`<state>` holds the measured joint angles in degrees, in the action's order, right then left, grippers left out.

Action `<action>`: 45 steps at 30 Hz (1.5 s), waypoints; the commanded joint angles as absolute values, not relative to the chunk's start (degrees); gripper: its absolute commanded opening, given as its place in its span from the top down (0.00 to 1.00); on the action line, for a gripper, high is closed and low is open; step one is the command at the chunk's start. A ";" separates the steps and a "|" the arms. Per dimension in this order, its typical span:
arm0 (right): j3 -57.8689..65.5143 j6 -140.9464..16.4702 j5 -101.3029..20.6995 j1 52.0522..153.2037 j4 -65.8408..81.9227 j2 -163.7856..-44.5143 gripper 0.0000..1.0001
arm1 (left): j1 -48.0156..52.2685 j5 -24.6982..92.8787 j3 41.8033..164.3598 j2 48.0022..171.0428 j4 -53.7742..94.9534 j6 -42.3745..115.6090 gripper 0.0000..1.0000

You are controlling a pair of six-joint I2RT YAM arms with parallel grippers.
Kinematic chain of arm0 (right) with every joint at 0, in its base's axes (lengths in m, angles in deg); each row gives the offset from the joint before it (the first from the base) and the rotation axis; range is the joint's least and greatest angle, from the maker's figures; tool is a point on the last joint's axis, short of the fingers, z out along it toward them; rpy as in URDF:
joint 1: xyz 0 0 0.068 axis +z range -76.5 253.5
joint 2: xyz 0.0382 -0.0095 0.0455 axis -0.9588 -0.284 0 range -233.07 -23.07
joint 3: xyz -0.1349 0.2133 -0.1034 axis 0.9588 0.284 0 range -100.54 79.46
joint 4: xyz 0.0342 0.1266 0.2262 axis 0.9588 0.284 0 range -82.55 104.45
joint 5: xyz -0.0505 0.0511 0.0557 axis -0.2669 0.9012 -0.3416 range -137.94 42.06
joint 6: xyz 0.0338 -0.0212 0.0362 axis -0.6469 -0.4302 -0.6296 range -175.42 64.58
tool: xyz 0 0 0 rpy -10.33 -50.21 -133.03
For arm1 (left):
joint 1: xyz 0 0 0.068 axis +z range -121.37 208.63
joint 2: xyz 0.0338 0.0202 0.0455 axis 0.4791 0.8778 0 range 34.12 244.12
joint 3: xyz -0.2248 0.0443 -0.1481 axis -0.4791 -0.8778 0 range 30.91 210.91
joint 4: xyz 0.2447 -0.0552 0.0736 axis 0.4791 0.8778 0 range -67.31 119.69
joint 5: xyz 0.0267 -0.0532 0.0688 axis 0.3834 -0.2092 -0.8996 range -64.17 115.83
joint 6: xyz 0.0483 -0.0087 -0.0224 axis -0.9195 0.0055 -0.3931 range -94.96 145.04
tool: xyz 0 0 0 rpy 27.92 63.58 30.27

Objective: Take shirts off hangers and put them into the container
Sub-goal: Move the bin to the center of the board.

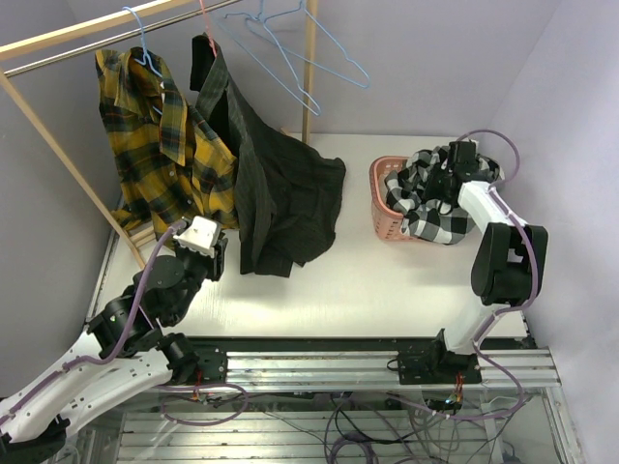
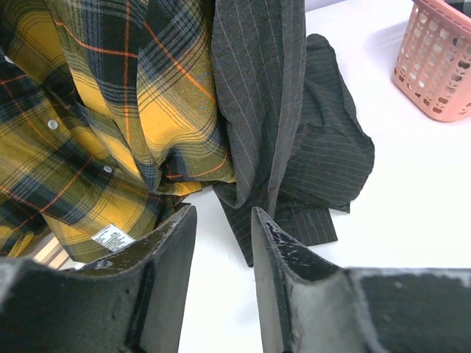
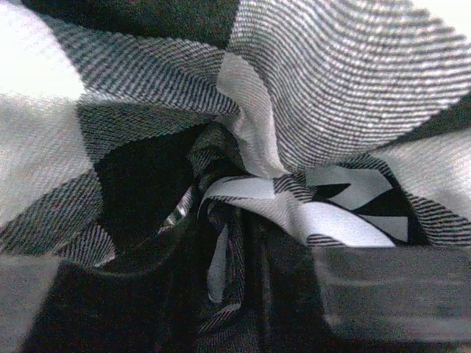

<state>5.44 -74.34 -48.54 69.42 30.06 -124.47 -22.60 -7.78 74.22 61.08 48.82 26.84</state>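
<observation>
A yellow-and-black plaid shirt (image 1: 160, 145) (image 2: 110, 95) hangs on a light blue hanger (image 1: 145, 43). Beside it a dark pinstriped shirt (image 1: 280, 193) (image 2: 294, 132) hangs from a pink hanger (image 1: 205, 24), its lower part lying on the table. My left gripper (image 1: 219, 259) (image 2: 223, 213) stands open just below both hems, with nothing between its fingers. The black-and-white checked shirt (image 1: 430, 217) (image 3: 331, 73) is heaped in and over the salmon-pink container (image 1: 379, 179) (image 2: 441, 73). My right gripper (image 1: 447, 164) (image 3: 235, 243) is buried in that shirt, a fold between its fingers.
Two empty light blue hangers (image 1: 300, 48) hang on the rod at the back. Wooden rack poles (image 1: 309, 68) (image 1: 58, 155) stand behind and left of the shirts. Walls close in the table at the left, back and right.
</observation>
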 commanded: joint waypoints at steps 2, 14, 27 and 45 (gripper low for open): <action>1.43 -73.55 -46.13 69.47 32.07 -120.11 0.48 | -22.66 -6.62 74.15 61.80 46.86 26.36 0.48; -7.75 -74.67 -56.32 69.06 36.00 -107.71 0.34 | -22.73 -6.59 74.78 59.24 47.94 27.40 0.49; -20.97 -78.39 -64.05 60.30 34.62 -123.07 0.57 | -22.73 -7.40 74.90 57.66 48.53 28.22 0.53; -4.75 -77.84 -42.68 63.32 32.21 -119.48 0.66 | -22.71 -6.12 74.77 58.89 47.93 27.94 0.53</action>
